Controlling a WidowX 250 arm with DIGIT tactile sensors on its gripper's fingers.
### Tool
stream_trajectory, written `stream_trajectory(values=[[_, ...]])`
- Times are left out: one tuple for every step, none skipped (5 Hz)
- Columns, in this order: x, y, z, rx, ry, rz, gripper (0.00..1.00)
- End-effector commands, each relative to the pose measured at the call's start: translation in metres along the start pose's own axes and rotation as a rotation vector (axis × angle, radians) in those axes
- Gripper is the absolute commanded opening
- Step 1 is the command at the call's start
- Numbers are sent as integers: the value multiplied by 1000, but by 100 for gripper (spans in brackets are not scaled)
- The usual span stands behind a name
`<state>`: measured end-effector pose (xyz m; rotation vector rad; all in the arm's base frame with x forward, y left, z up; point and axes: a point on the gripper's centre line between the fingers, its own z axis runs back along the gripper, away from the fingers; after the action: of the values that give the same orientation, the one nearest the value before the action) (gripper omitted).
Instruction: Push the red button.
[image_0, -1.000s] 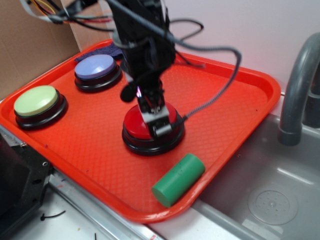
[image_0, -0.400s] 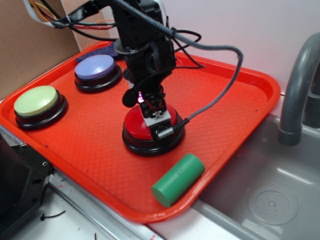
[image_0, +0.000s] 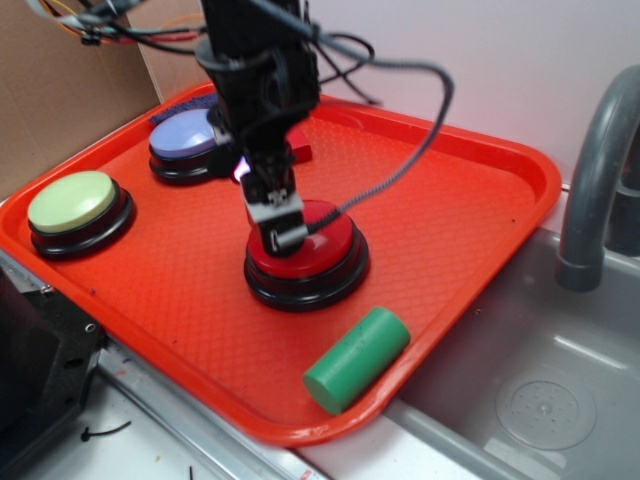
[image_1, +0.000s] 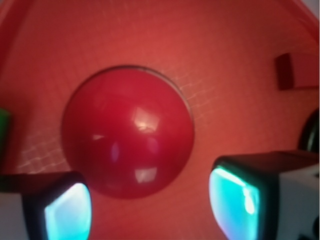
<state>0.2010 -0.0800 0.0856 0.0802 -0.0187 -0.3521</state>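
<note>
Red button (image_0: 310, 250) sat under your hand (image_0: 278, 228), its fingers parted, seemingly poised to press down.

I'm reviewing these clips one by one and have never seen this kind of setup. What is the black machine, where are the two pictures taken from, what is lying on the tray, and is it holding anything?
The black machine is a small robot arm ending in a gripper, a two-fingered clamp. The exterior picture is taken from a camera standing off to the side; the wrist picture comes from a camera on the arm itself, looking down between the fingers.

On the red tray sit three dome buttons: the red button, a lavender button and a pale green button. There is also a green cylinder and a small red block. A sink is beside the tray.

The gripper is open, holds nothing, and is over the red button; contact cannot be judged.
</note>
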Motion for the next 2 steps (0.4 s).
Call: stream_trajectory(values=[[-3,9,32,-32,-75,87,100],[-6,12,46,-47,-45,157,100]])
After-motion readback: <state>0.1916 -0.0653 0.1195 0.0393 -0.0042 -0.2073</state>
